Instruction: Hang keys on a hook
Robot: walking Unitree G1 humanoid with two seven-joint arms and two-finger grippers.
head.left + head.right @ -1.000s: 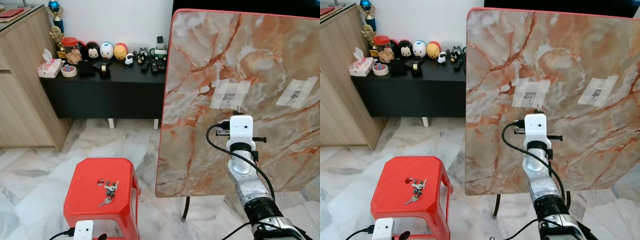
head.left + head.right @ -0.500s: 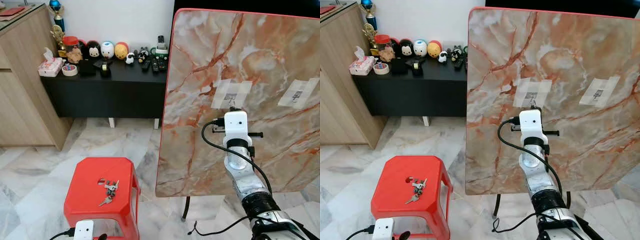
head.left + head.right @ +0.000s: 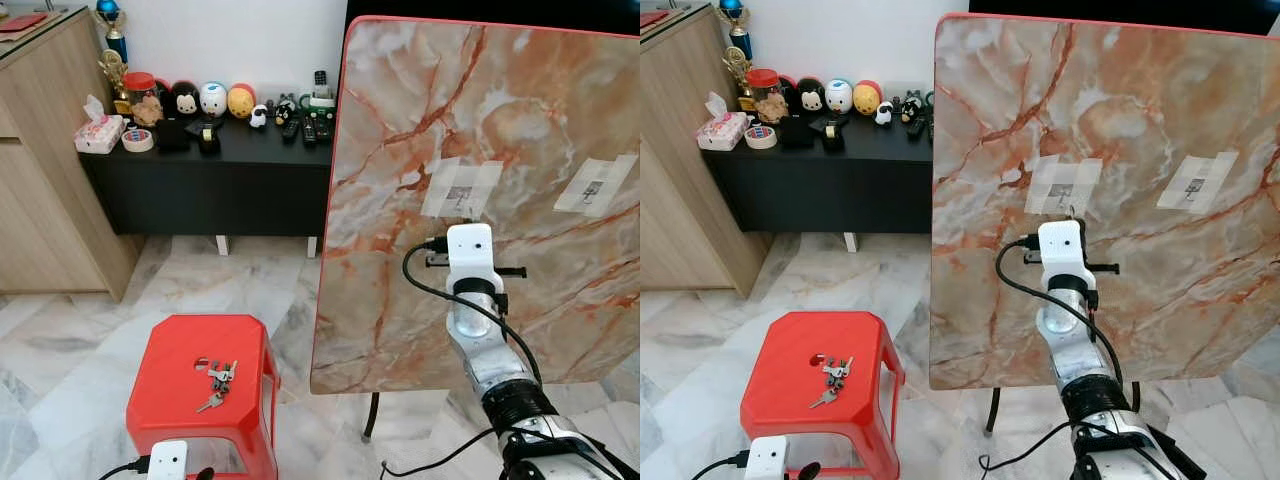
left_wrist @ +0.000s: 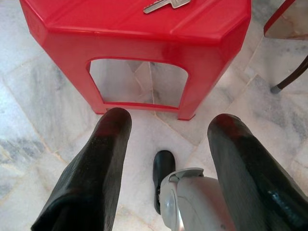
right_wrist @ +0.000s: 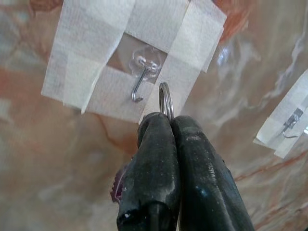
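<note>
Right wrist view: the right gripper (image 5: 169, 120) is pinching a thin metal key ring (image 5: 165, 100) at frame centre, just beside the small wire hook (image 5: 140, 83) taped to the marbled orange board (image 5: 57, 154). The left gripper (image 4: 168, 144), fingers spread, is hovering low before the red plastic stool (image 3: 190, 380) carrying loose keys (image 3: 216, 384).

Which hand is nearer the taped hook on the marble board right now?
Right. The right hand holds a key ring just beside the hook. The left hand hangs low by the red stool, far away.
</note>
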